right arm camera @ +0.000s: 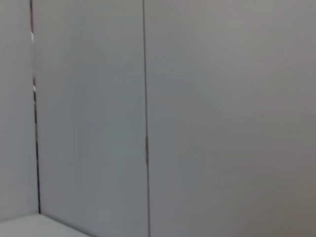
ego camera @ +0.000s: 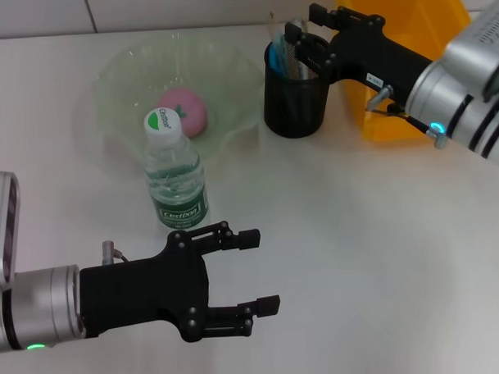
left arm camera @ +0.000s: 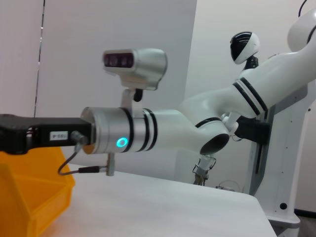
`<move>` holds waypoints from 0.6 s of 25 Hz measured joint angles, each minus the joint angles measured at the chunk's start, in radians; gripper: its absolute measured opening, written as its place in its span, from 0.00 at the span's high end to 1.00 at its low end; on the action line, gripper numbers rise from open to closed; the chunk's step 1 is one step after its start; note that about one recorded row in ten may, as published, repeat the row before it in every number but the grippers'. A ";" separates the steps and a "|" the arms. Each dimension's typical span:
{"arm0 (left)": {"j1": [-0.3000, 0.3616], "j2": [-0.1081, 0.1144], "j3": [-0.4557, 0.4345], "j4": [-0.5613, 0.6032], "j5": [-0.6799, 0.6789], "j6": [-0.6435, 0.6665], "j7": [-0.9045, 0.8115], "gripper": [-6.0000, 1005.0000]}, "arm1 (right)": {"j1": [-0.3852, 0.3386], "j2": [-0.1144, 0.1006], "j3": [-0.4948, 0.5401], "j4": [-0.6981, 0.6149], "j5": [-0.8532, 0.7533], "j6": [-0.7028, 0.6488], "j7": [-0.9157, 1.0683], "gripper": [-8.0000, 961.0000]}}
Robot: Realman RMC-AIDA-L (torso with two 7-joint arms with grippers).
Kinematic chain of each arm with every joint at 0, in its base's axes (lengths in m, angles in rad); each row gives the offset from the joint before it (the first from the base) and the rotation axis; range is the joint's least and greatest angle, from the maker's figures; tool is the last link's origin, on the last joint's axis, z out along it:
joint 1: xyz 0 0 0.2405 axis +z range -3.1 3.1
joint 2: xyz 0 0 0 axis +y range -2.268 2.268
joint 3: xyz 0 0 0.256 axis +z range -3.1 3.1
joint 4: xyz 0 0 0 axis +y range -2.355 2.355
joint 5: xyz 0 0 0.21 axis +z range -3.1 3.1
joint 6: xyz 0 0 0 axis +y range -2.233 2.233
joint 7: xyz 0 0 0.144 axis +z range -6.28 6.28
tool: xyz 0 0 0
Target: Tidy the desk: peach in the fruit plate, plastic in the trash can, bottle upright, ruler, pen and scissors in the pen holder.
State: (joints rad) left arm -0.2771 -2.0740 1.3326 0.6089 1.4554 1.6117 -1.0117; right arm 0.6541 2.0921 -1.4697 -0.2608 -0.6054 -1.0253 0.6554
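We see the white desk (ego camera: 358, 257) filling the head view, and at about one o'clock on it stands the orange trash can (ego camera: 400, 34), which shows again as an orange bin at the edge of the left wrist view, under the right arm. At eleven o'clock sits the clear, wavy-edged fruit plate (ego camera: 123, 85), and the pink peach (ego camera: 185, 111) lies inside it, toward its middle. Just in front of the plate, at about nine to ten o'clock from the desk's centre, the water bottle (ego camera: 175, 177) stands upright with its white cap and green label, its cap overlapping the peach from our angle. At twelve o'clock the black mesh pen holder (ego camera: 294, 99) stands between the plate and the trash can, with a blue pen (ego camera: 276, 59) and a pale, clear stick that may be the ruler rising from it; we cannot make out scissors among the contents. Our right end effector (ego camera: 297, 36) is directly over the holder's mouth, its black fingers close around the tops of the items there; whether they grip anything we cannot tell. Our left end effector (ego camera: 265, 270) hovers low at seven o'clock, just in front of the bottle and apart from it, its two fingers spread wide and holding nothing. The right wrist view gives us only a plain grey wall.
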 joint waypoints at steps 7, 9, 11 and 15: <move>0.002 0.000 -0.005 0.000 -0.021 0.005 0.001 0.19 | -0.255 -0.049 0.026 -0.198 -0.072 -0.284 0.227 0.40; 0.005 0.000 -0.005 -0.005 -0.028 0.005 0.001 0.19 | -0.344 -0.084 0.073 -0.266 -0.153 -0.383 0.318 0.32; 0.006 0.000 -0.005 -0.011 -0.033 0.006 0.001 0.19 | -0.408 -0.126 0.157 -0.296 -0.314 -0.526 0.344 0.24; -0.004 0.000 -0.005 -0.037 -0.039 0.003 0.001 0.19 | -0.448 -0.161 0.398 -0.299 -0.786 -0.797 0.333 0.13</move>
State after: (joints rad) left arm -0.2809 -2.0741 1.3280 0.5718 1.4161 1.6150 -1.0108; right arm 0.2064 1.9311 -1.0717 -0.5593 -1.3912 -1.8226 0.9884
